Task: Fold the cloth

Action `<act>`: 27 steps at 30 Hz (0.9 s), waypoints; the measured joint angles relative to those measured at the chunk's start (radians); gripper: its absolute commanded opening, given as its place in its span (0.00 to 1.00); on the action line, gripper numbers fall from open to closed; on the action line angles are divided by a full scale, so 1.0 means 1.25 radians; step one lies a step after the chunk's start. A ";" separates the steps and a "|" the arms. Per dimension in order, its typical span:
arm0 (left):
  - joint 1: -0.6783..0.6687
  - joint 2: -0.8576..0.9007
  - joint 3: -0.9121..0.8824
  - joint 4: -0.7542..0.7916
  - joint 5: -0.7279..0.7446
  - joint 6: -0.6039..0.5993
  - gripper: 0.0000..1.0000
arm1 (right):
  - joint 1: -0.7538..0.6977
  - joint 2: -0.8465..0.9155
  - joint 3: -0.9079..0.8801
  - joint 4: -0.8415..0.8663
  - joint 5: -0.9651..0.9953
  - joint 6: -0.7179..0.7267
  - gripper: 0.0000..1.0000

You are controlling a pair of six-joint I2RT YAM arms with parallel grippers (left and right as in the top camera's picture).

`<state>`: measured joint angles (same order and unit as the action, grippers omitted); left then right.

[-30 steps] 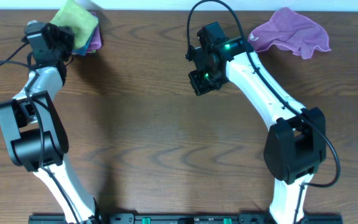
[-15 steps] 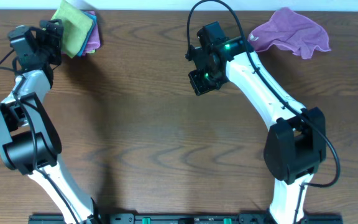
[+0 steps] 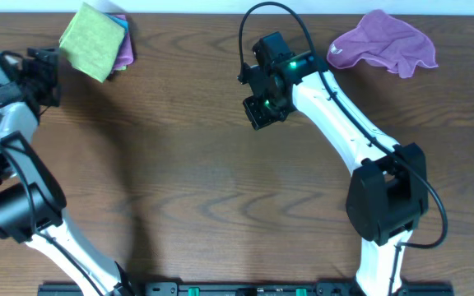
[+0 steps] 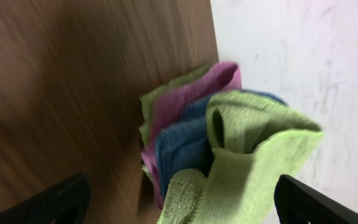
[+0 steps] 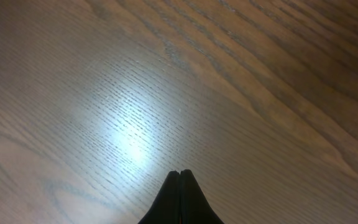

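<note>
**Green cloth (image 3: 93,41) lies folded at the far left of the desk (image 3: 188,181)**

It tops a blue cloth (image 4: 182,146) and a pink-purple cloth (image 4: 188,93). The left claw (image 3: 48,76) stands wide apart just beside it, holding nothing. The right claw (image 5: 180,180) is pressed together, empty, over bare wood.

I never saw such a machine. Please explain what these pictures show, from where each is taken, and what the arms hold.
These are two robot arms at a brown wooden table. One picture looks down from above; the other two come from a camera on each wrist. The left gripper is open and holds nothing; its camera faces the folded light lime-green fuzzy cloth, which lies on a pile of blue and purple cloths. The right gripper is shut and empty above bare wood. A crumpled purple cloth lies at the far edge on the right.
</note>
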<state>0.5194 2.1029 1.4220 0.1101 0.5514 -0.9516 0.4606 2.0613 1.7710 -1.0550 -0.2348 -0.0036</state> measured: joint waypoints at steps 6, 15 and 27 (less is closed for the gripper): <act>0.045 -0.070 0.000 -0.071 0.001 0.053 0.95 | 0.009 0.000 0.000 0.003 0.000 0.000 0.01; 0.065 -0.288 0.000 -0.299 0.003 0.304 0.95 | 0.021 -0.006 0.000 0.015 0.026 0.001 0.12; 0.048 -0.639 0.002 -0.646 0.003 0.581 0.95 | -0.056 -0.289 0.038 0.004 0.167 0.012 0.99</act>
<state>0.5797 1.3041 1.4250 -0.6975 0.5549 -0.2256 0.3912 1.7000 1.8183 -1.0496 -0.0265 0.0116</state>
